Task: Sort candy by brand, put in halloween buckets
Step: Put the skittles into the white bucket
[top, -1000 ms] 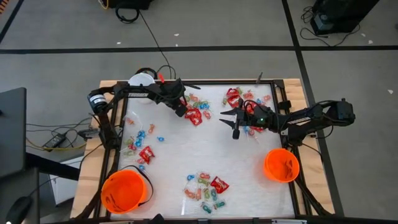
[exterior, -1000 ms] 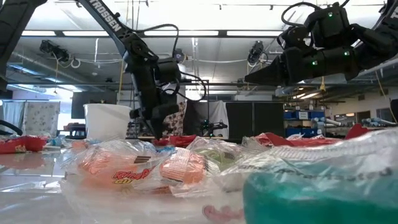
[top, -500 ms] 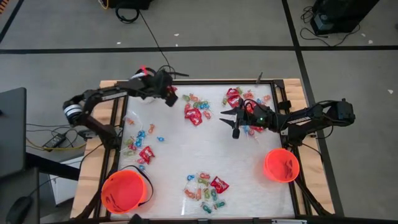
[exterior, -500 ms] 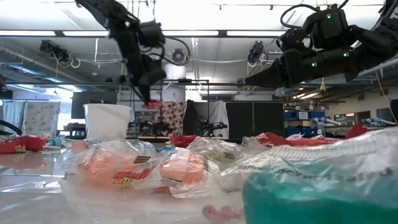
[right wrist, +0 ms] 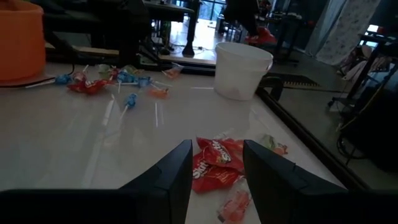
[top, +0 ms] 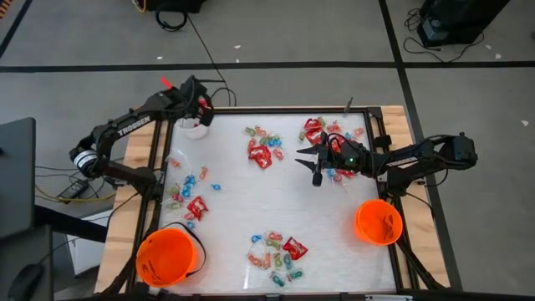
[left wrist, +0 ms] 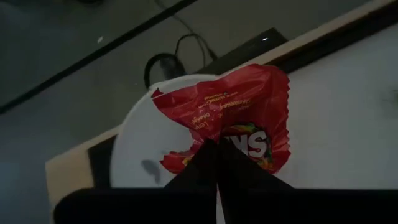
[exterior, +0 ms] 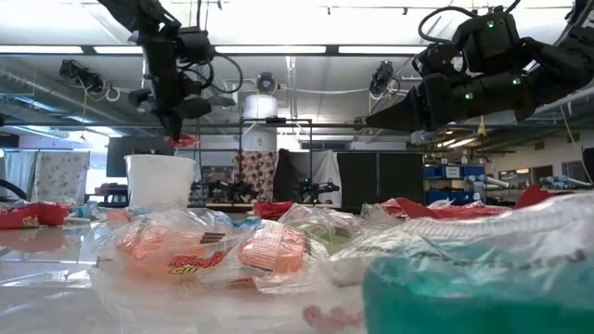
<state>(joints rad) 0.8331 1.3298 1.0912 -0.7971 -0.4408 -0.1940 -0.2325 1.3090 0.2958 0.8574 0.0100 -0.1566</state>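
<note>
Since earlier frame, your left gripper (left wrist: 217, 163) swung from mid-table candy cluster (top: 262, 149) to far-left corner, now above white pail (left wrist: 134, 146). Fingers pinched shut on red packet (left wrist: 233, 118), hanging over pail mouth. Step in hand: dropping this brand. Next move likely: centre over opening, part fingers. Right gripper (top: 311, 156) waits, fingers spread, above right-side candy; orange buckets (top: 167, 256) untouched at near corners.

Glossy, crinkled red foil packet (left wrist: 233, 118) over a smooth white plastic pail (left wrist: 146, 146). The surface (top: 242, 201) shines white and slick, framed in pale wood, orange buckets (top: 167, 257) bright glossy plastic.
</note>
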